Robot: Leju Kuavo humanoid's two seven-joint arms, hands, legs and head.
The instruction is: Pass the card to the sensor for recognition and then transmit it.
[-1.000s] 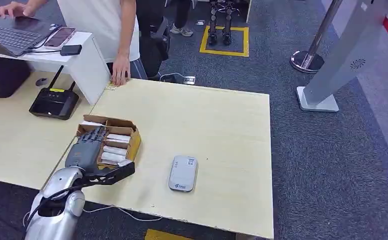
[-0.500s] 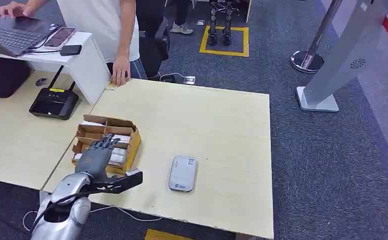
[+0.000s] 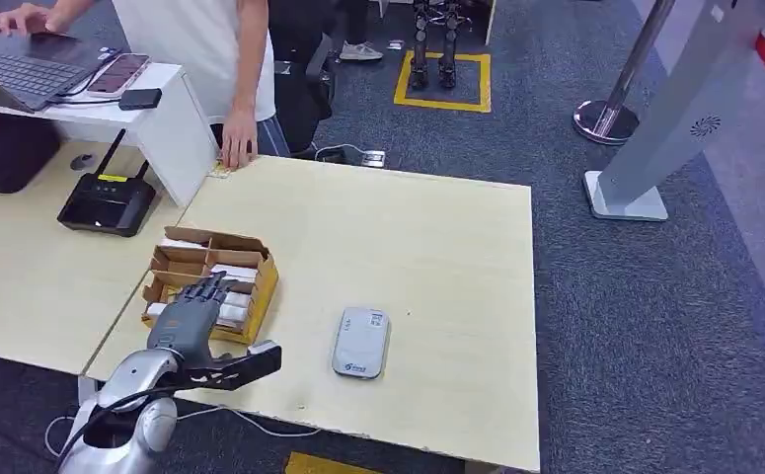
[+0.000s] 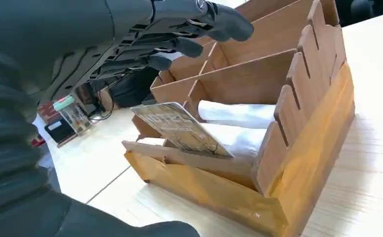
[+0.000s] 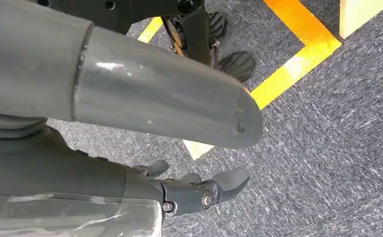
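A brown cardboard box (image 3: pixel 212 259) with slotted dividers stands on the light wooden table (image 3: pixel 427 247). In the left wrist view, a printed card (image 4: pixel 181 128) leans in the box's (image 4: pixel 298 148) near slot, with white rolls (image 4: pixel 236 113) lying behind it. My left hand (image 3: pixel 192 314) hovers over the box's near end. Its fingers (image 4: pixel 179 29) are spread above the card and hold nothing. The grey-white sensor (image 3: pixel 361 342) lies flat on the table to the right of the box. My right hand (image 5: pixel 194 190) hangs over the carpet, with fingers loosely bent and nothing in it.
A black router (image 3: pixel 109 202) sits on the neighbouring table at the left. A person (image 3: pixel 210 49) stands at the far left corner, one hand (image 3: pixel 237 151) on the table edge, beside a white stand with a laptop (image 3: pixel 23 64) and phone (image 3: pixel 118 72). A silver post base (image 3: pixel 627 197) stands on the carpet at the right.
My left hand has drawn back from over the middle of the box toward its near end and shifted slightly right. The card, box and sensor have stayed put.
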